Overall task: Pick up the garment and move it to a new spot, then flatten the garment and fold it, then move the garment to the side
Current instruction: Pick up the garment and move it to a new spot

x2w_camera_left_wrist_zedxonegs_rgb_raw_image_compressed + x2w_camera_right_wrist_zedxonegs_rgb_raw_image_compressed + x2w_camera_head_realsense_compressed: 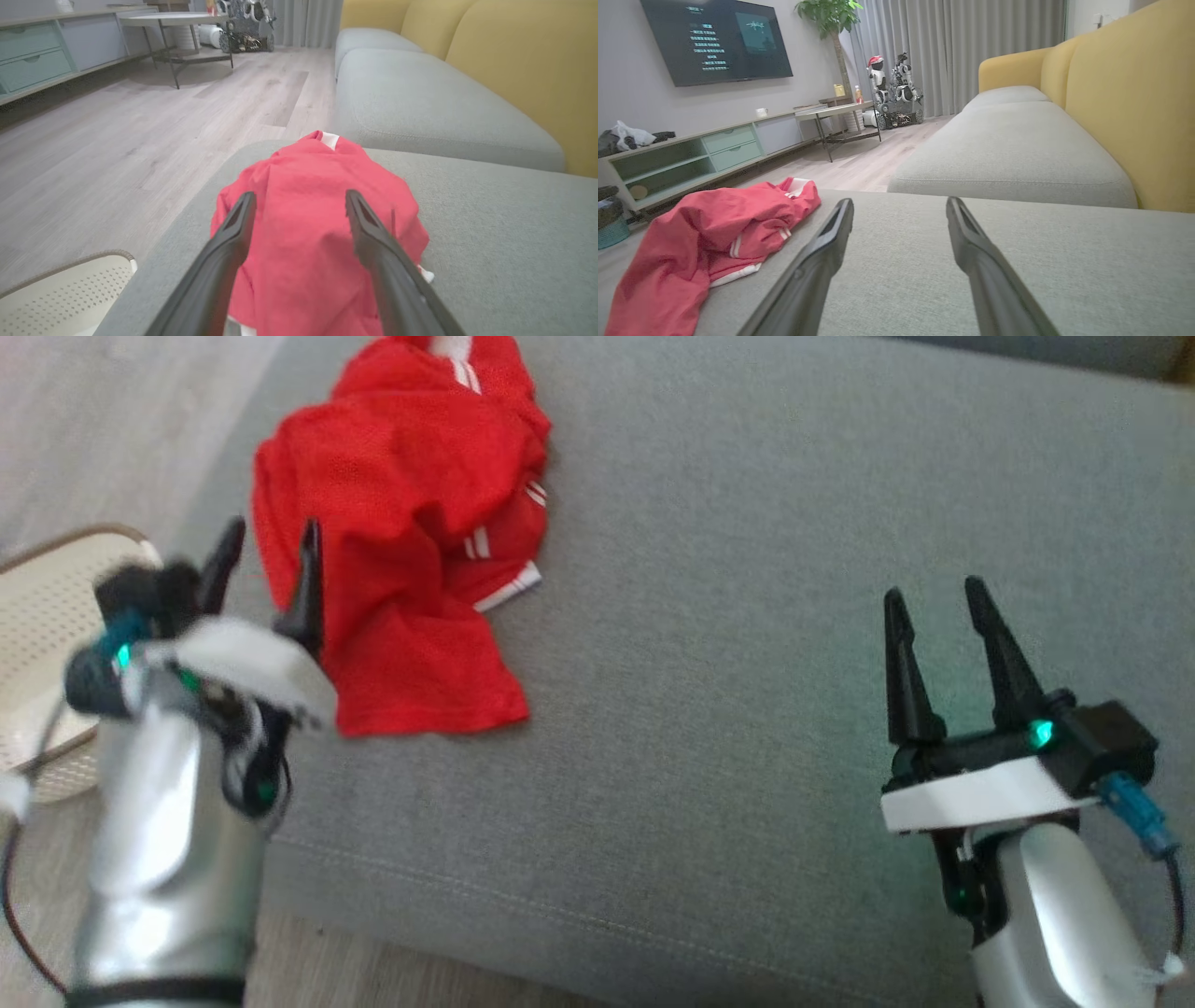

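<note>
A crumpled red garment (401, 532) with white stripes lies in a heap on the left part of the grey sofa seat (747, 616). My left gripper (271, 537) hovers open at the heap's left edge, its right finger over the red cloth. In the left wrist view the garment (308, 219) shows between and beyond the open left gripper (299, 196), nothing pinched. My right gripper (934, 593) stands open over bare cushion far to the right. From the right wrist the garment (710, 233) lies off to the left of the open right gripper (899, 201).
A white perforated basket (47, 616) stands on the wooden floor beside the sofa's left end. The seat's front edge (523, 905) runs along the bottom. Yellow backrests (1125, 102), a side table (840, 112) and a TV cabinet (691, 154) lie farther off.
</note>
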